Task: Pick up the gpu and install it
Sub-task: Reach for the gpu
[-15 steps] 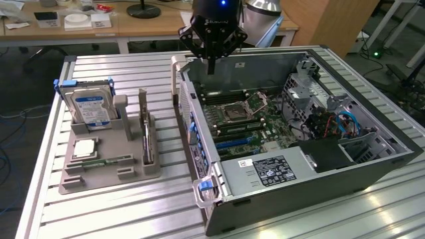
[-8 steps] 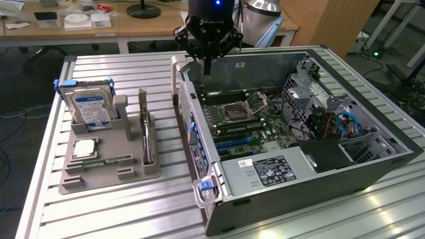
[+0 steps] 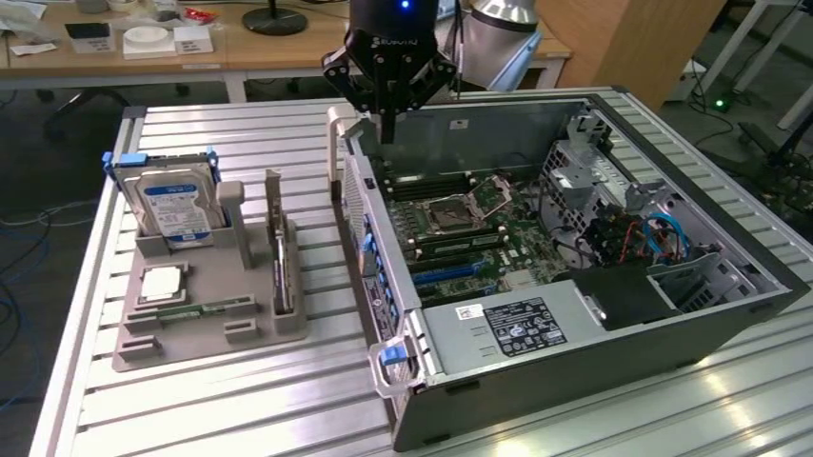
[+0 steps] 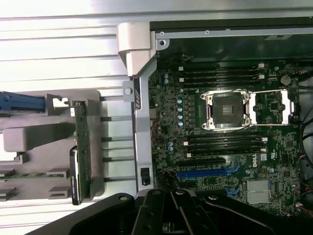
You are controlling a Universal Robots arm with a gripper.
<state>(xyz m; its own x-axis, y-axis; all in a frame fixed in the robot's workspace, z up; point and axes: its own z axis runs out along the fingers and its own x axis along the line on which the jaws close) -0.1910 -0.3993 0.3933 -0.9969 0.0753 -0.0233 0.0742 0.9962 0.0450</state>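
The gpu [image 3: 278, 262] stands on edge in a slot of the grey holder [image 3: 254, 333], on the slatted table at the exterior view's left of the open computer case [image 3: 572, 238]. From the wrist view it appears as a thin green-edged card [image 4: 80, 142] with a dark end. My gripper [image 3: 385, 129] hangs above the case's far left part, well apart from the gpu. Its fingers are shut together with nothing between them. In the wrist view the gripper's black body [image 4: 171, 215] sits over the motherboard [image 4: 220, 132], close to the blue expansion slot [image 4: 205, 173].
The holder also carries a silver hard drive [image 3: 171, 205] with a blue-white label, a processor chip [image 3: 162, 284] and a green memory stick [image 3: 204, 309]. Inside the case are an open processor socket [image 4: 227, 110], a power supply [image 3: 515, 328] and cables [image 3: 648, 238]. Desks stand behind.
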